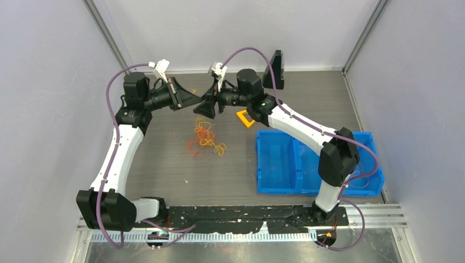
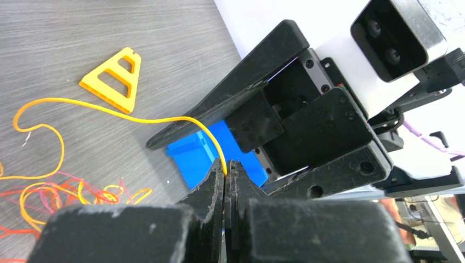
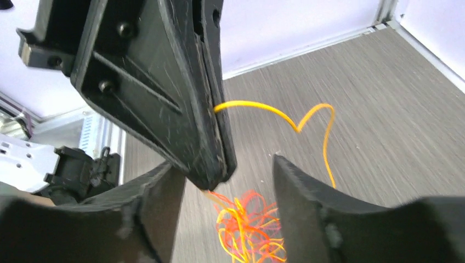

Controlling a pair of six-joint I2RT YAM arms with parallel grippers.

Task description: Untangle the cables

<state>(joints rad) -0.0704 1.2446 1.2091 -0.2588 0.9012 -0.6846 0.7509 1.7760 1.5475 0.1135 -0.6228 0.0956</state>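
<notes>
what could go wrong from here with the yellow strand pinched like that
1. The left gripper pinches the yellow cable only at its fingertips, so a pull may slip it free.
2. That cable runs back into the tangle; pulling might tighten it or drag it.
3. The open right gripper straddles the left gripper and could clamp it.

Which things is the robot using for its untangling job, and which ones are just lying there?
For the job: cables; yellow cable, pinched in the left gripper.
Just lying about: yellow triangle frame; blue bin; black stand.
</notes>
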